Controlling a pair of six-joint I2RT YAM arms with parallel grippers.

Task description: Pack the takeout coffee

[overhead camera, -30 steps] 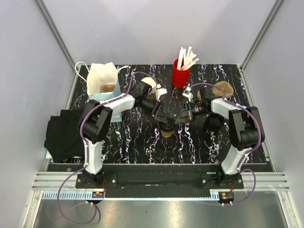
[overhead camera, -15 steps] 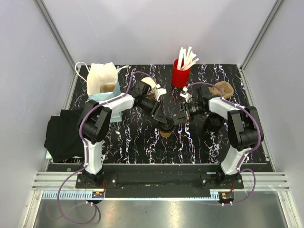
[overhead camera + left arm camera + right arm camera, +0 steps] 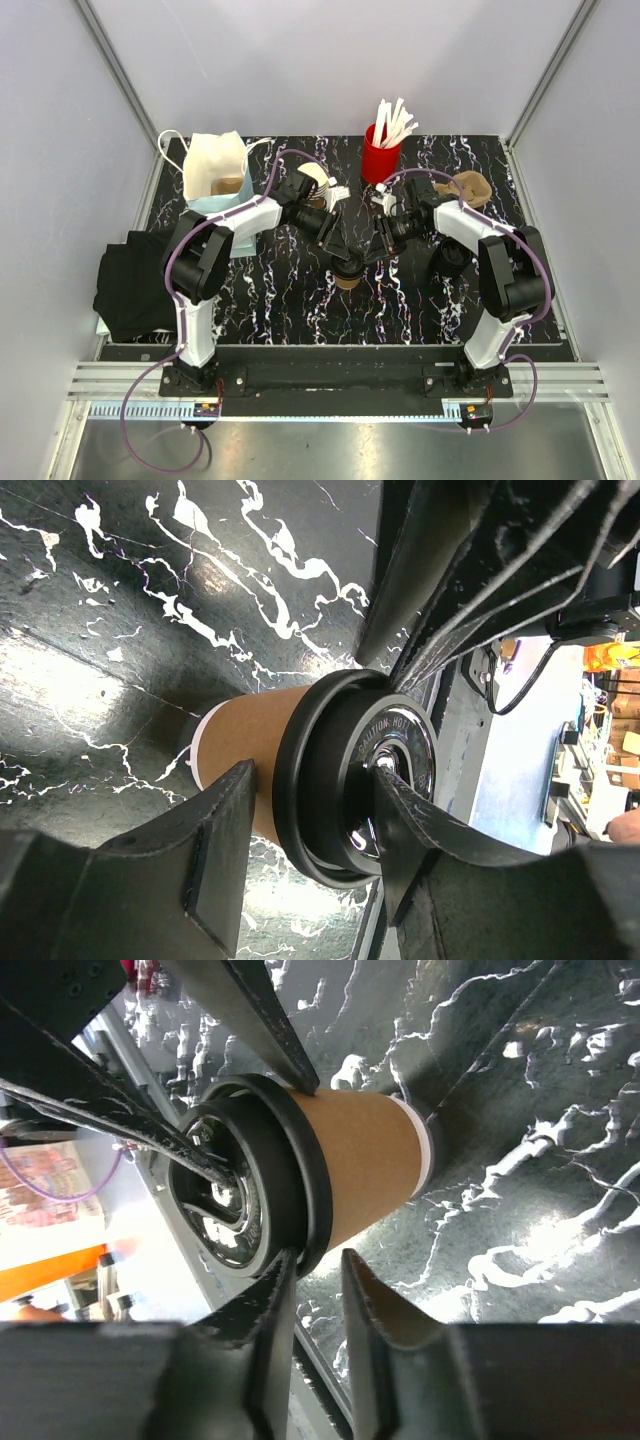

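Observation:
The takeout coffee cup (image 3: pixel 350 275), brown kraft paper with its black lid (image 3: pixel 350 264) on, stands at the table's middle. In the left wrist view my left gripper (image 3: pixel 310 815) is open around the lid (image 3: pixel 330 760): one finger presses on the lid's top, the other stands beside the paper wall (image 3: pixel 250 745) without touching it. In the right wrist view my right gripper (image 3: pixel 318 1260) has only a narrow empty gap between its jaws. One fingertip touches the lid's rim (image 3: pixel 300 1200), the other is beside the cup (image 3: pixel 365 1155). From above, the left gripper (image 3: pixel 340 255) and right gripper (image 3: pixel 374 250) flank the cup.
A red cup of white sticks (image 3: pixel 381 155) stands at the back. A white-and-blue bag (image 3: pixel 215 172) sits at the back left, with stacked brown cups (image 3: pixel 318 180) near it. A brown holder (image 3: pixel 468 187) and black lids (image 3: pixel 450 257) are on the right. A black cloth (image 3: pixel 130 282) lies at the left edge.
My right gripper has stayed at the cup's lid. My left gripper has stayed at the lid.

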